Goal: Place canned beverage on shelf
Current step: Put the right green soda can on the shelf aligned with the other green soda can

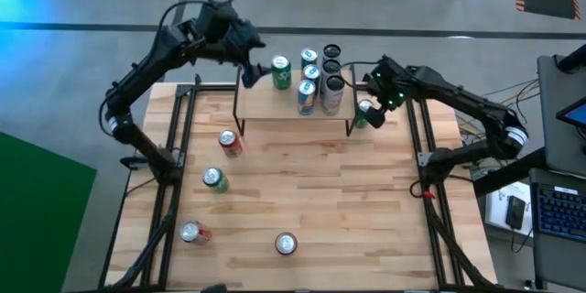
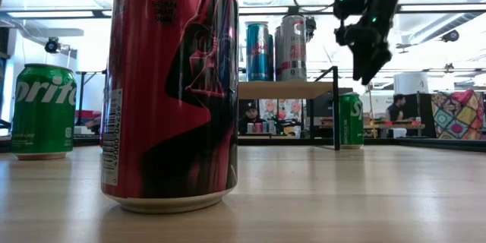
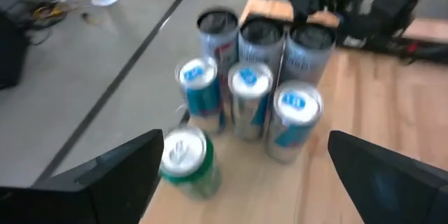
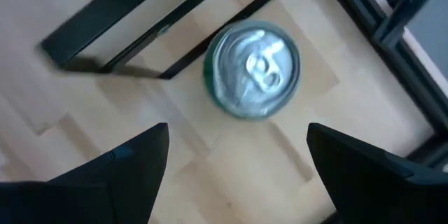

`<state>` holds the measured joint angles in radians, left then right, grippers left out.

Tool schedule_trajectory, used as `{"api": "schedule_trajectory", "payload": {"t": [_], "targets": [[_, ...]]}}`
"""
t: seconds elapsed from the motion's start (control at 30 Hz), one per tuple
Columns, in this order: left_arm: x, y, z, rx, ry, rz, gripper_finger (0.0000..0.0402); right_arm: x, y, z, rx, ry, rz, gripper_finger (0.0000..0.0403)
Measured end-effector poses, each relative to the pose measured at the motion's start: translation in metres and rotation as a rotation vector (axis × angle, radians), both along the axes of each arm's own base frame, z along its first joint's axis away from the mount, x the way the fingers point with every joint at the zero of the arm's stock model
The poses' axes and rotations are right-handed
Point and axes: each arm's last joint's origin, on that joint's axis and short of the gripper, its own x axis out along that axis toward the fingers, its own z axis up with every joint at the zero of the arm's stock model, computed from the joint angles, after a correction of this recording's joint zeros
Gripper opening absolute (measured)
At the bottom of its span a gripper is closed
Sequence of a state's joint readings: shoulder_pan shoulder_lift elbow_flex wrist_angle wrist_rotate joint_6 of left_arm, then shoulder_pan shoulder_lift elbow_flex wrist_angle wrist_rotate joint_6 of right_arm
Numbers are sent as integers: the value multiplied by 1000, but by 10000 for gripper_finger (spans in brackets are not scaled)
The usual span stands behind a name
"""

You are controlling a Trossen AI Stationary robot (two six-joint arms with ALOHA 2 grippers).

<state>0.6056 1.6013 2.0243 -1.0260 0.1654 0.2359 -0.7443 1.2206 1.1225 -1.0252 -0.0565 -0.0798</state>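
The shelf (image 1: 275, 103) stands at the table's far middle, its light-wood top on thin black legs. On it stand a green can (image 1: 280, 71) and several tall slim cans (image 1: 320, 78). My left gripper (image 1: 249, 59) is open above the shelf's far left part. In the left wrist view (image 3: 245, 161) its fingers stand wide apart, with the green can (image 3: 185, 161) ahead of them, untouched. Another green can (image 1: 364, 114) stands upright on the table, just right of the shelf. My right gripper (image 1: 375, 92) is open above it; the right wrist view (image 4: 238, 133) looks down on the can's top (image 4: 253, 68).
Loose cans stand on the table: a red one (image 1: 230, 143), a green one (image 1: 215, 179), a red one (image 1: 192, 232) and one (image 1: 286, 244) near the front edge. Black frame rails (image 1: 179, 137) run along the table's left and right (image 1: 421, 137) sides.
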Motion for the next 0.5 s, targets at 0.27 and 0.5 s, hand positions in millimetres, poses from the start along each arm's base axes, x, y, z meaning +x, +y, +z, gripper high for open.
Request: {"api": "schedule_trajectory", "payload": {"t": [0.27,0.5], "targets": [[-13,-40,-14,-3,-16,70,389,21,-27,-31,36,68,29,346],[-41,-55,-24,-99,-67,171,389,30,-41,-55,126,91,-33,320]]}}
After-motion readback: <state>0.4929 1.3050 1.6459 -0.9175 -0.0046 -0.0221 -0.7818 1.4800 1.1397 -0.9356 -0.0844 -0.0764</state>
